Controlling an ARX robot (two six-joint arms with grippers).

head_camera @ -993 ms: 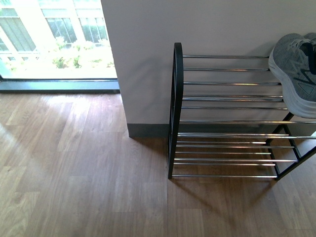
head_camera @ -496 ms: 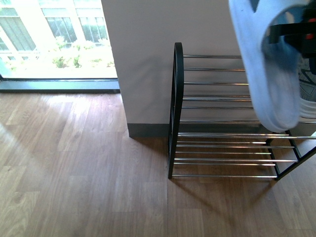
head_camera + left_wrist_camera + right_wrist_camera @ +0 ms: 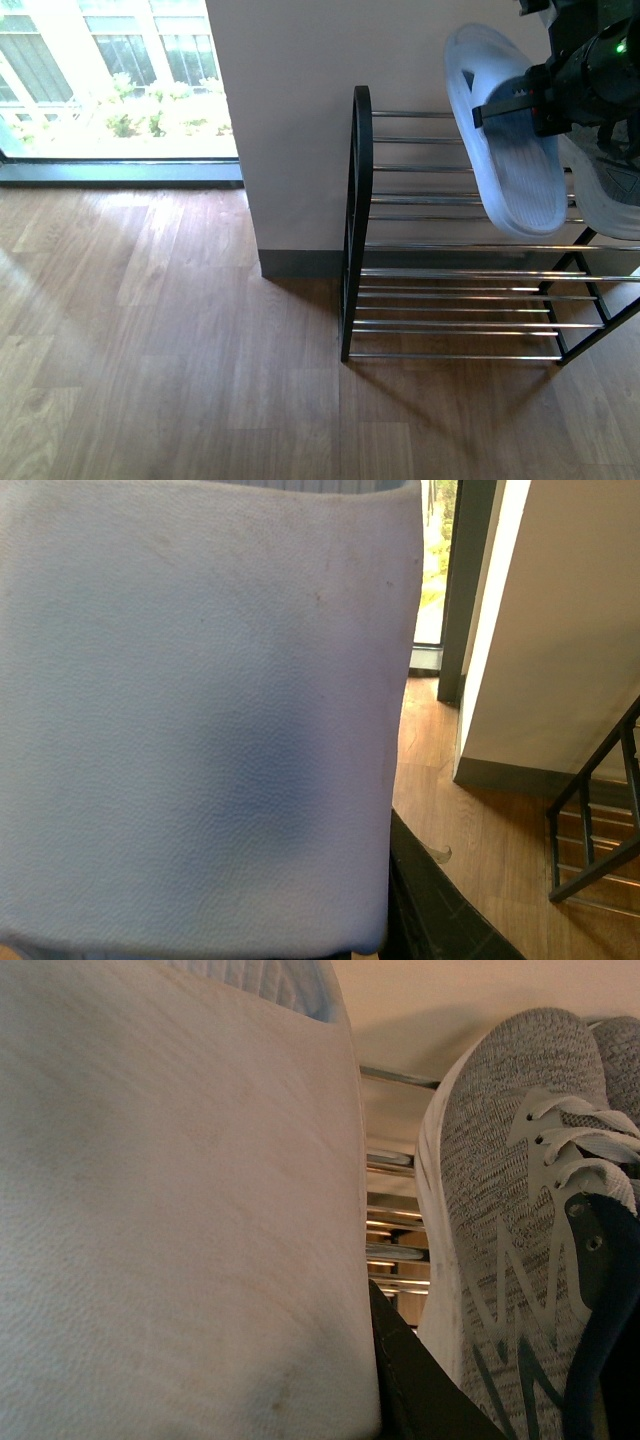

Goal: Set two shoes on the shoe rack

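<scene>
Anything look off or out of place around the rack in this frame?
Nothing is damaged or spilled. The pale blue slide hangs steeply tilted in the right claw above the shoe rack's top tier, not yet resting on it. The grey sneaker beside it seems to jut slightly past the front bar.

Overexposed window (image 3: 110, 80) floods daylight in; shoe rack (image 3: 358, 220) casts soft shadows on floor (image 3: 430, 400)

Grey sneaker (image 3: 612, 205) partly behind sandal (image 3: 510, 150) and cut by edge, shoe rack (image 3: 360, 220) cropped at right end
</scene>
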